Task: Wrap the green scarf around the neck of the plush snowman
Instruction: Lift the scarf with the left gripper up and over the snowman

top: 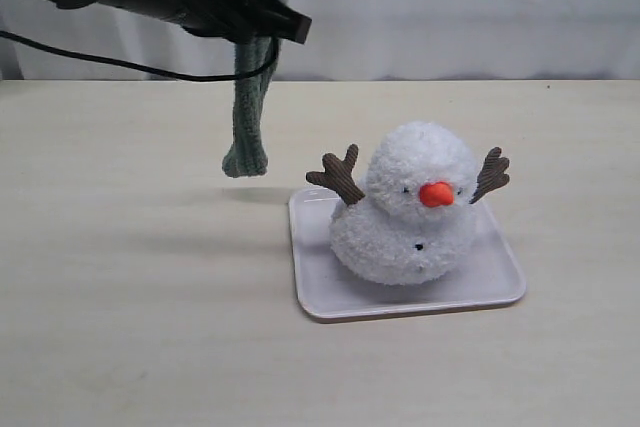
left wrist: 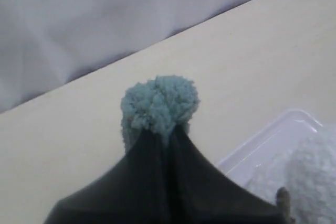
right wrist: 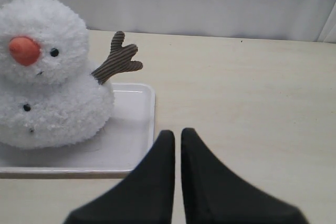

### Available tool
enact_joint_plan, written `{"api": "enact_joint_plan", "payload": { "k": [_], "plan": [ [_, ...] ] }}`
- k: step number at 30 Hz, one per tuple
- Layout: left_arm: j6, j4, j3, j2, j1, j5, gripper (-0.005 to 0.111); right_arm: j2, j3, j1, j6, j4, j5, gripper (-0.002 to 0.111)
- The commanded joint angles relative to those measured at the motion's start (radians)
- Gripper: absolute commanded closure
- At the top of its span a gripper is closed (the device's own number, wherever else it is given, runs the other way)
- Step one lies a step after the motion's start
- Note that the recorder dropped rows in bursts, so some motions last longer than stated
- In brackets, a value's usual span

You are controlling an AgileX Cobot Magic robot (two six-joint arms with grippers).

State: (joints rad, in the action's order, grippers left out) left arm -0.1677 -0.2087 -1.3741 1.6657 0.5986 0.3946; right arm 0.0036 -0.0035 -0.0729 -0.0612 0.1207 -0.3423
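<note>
Robot lab setup: pale wooden tabletop (top: 120, 327), plain white cloth backdrop (top: 450, 7) behind.

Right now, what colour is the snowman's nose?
The snowman's nose is orange, clearest in the exterior view.

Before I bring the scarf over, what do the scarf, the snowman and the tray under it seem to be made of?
The green scarf: soft fuzzy knit, matte; it hangs limp with a nubby pile. The plush snowman: fluffy white looped plush; its twig arms look like ribbed brown corduroy. The tray: smooth white, slightly glossy, probably plastic, though glazed ceramic cannot be excluded.
</note>
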Motion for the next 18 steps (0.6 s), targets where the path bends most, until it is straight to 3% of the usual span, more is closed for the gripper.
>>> {"api": "enact_joint_plan", "payload": {
  "k": [1,8,18],
  "plan": [
    [0.033,-0.018,-0.031,-0.002,0.054,-0.056,0.107,-0.004,0.004,0.003,0.008,-0.001,0.0,0.104],
    [0.095,-0.025,-0.07,-0.002,0.128,-0.106,0.107,-0.004,0.004,0.003,0.008,-0.001,0.0,0.104],
    [0.117,-0.174,-0.098,-0.002,0.236,-0.139,0.107,-0.004,0.004,0.003,0.008,-0.001,0.0,0.104]
  ]
}}
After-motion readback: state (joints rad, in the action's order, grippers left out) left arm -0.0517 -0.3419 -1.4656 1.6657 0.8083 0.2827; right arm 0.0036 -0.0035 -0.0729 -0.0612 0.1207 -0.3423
